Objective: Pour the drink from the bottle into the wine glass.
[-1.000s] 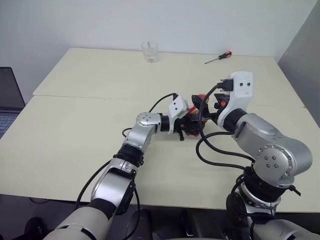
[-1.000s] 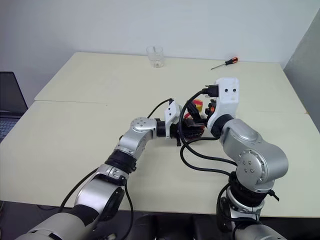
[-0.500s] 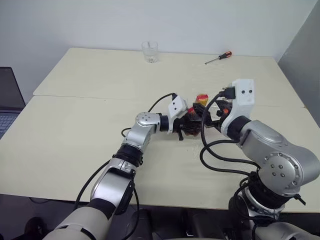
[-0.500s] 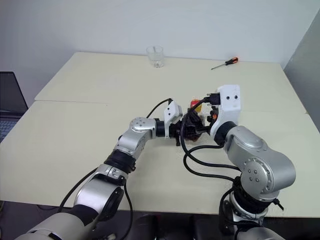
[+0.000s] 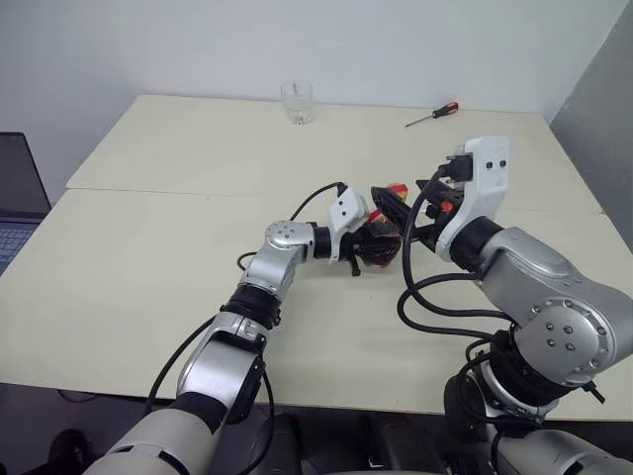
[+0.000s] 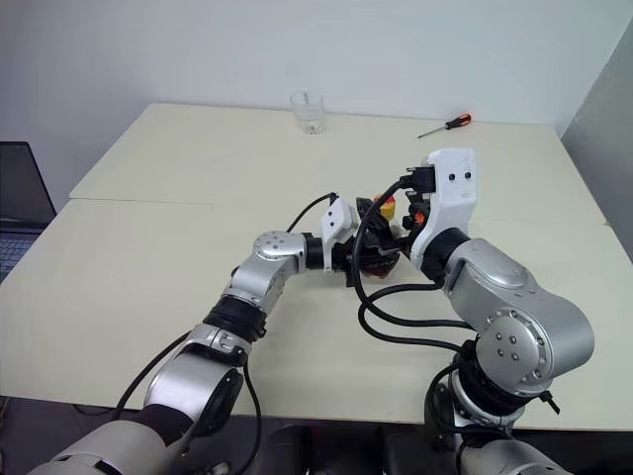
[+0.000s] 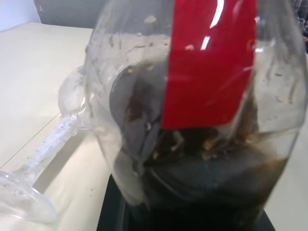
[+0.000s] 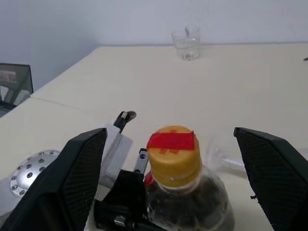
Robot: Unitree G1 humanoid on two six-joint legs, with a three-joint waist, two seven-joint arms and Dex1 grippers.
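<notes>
While the left hand (image 5: 362,249) grips the bottle (image 8: 185,199) steady, the right hand (image 8: 173,183), spread wide, should centre on the cap (image 8: 173,153) w/o knocking the toppled wine glass (image 7: 45,149).

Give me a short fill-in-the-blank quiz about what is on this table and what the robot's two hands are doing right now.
1. The left gripper is shut on the ____.
2. The bottle's yellow cap is still ____.
3. The right gripper's fingers stand ____ either side of the cap.
4. Near the table's far edge lies a ____ with an orange handle.

Missing words: bottle; on; open; screwdriver
</notes>
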